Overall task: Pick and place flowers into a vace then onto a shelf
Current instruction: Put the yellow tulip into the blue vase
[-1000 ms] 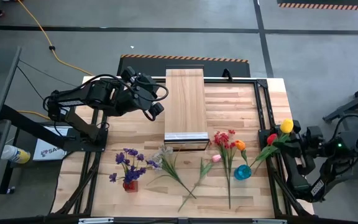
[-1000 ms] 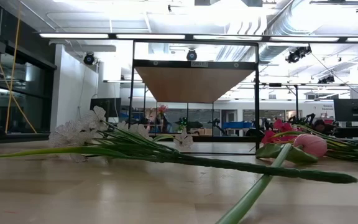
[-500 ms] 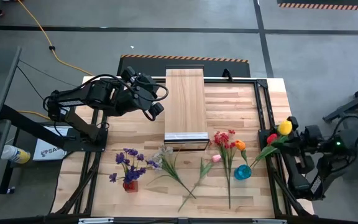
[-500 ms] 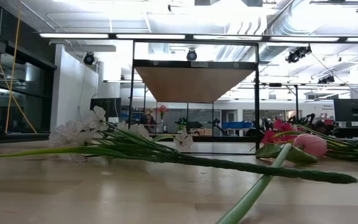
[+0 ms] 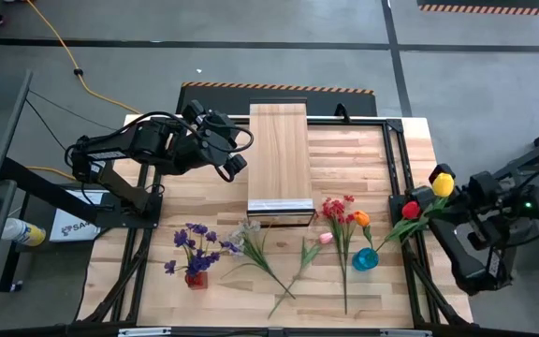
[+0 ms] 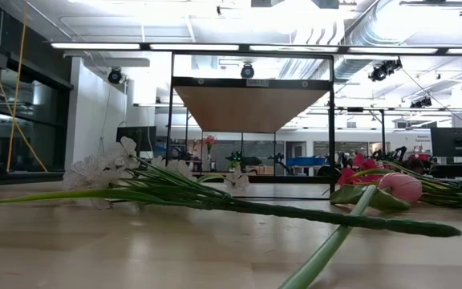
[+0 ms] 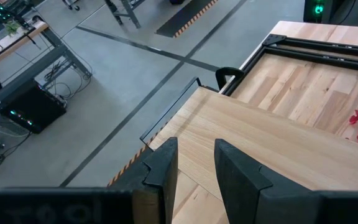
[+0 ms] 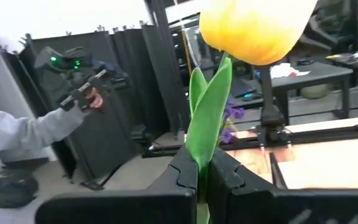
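My right gripper hovers at the table's right edge, shut on a yellow tulip whose bloom rises above the fingers. A red tulip sits beside it, and a green stem slants from there down to a blue vase. Red spray, pink tulip and white spray lie on the table; the orange tulip stands in the blue vase. A purple spray stands in a red vase. My left gripper waits open by the shelf's left side. My right gripper pinches the yellow tulip between its two fingers on the green stem and leaf, a short way below the bloom. The bloom stands upright above the fingers, lifted off the table. The stem below the hold is hidden by the gripper.
Black frame rails run along the table's sides. A person's grey sleeve and hand with a controller show in the room beyond. Bare tabletop lies left of the purple spray and between the shelf and the right rail.
My right arm has risen and carried the yellow tulip a little toward the table's right and far edges, staying shut on it. The red tulip and the blue vase have stayed in place.
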Controlling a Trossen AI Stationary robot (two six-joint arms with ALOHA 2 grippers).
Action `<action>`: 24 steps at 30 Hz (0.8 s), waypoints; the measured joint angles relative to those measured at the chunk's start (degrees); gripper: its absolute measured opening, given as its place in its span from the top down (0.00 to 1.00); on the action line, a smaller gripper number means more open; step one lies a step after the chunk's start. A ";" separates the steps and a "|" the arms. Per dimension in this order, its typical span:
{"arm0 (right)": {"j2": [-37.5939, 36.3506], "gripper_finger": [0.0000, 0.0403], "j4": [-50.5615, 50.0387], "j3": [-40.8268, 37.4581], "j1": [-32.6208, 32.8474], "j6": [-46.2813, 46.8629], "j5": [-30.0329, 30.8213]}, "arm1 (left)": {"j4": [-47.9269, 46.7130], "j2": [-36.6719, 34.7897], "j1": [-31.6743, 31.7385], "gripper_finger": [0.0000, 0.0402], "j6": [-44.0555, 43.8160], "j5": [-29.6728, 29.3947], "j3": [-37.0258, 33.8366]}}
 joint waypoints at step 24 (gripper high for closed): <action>3.67 1.00 8.14 -0.32 14.44 0.46 6.67 | 0.05 0.00 0.01 0.66 -0.02 -0.02 0.00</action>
